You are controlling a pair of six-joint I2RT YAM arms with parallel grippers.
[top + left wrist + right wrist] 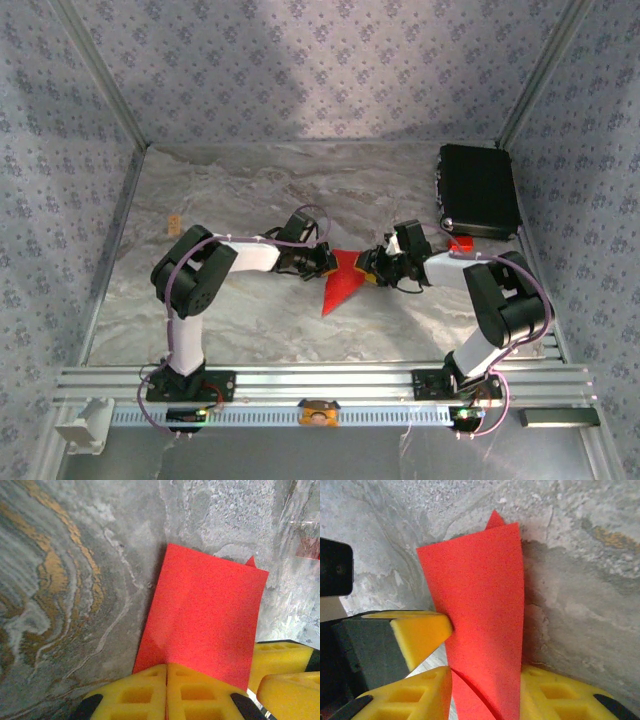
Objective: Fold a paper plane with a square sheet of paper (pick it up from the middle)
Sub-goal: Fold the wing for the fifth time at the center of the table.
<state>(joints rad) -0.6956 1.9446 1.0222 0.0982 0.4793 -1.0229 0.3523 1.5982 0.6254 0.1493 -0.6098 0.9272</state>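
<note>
The square sheet of paper (343, 282) lies on the middle of the marble table (250, 190). It is folded into a narrow red wedge. Its long axis runs from a broad end on the far side to a sharp point on the near side, leaning a little left.

It sits directly between my two claws. My left claw (166, 682) comes in from the left at the broad far end. Its yellow pads are clenched flat together, with the edge of the paper pinched between them. My right claw (485, 680) comes in from the right, with one pad on each side of the raised fold. The jaws stand apart, and I cannot tell whether they press on the paper or only straddle it.

Both claws are at the far end, and their pads are just beside each other. I judge that the next crease has to run down the long axis toward the free near point.
</note>
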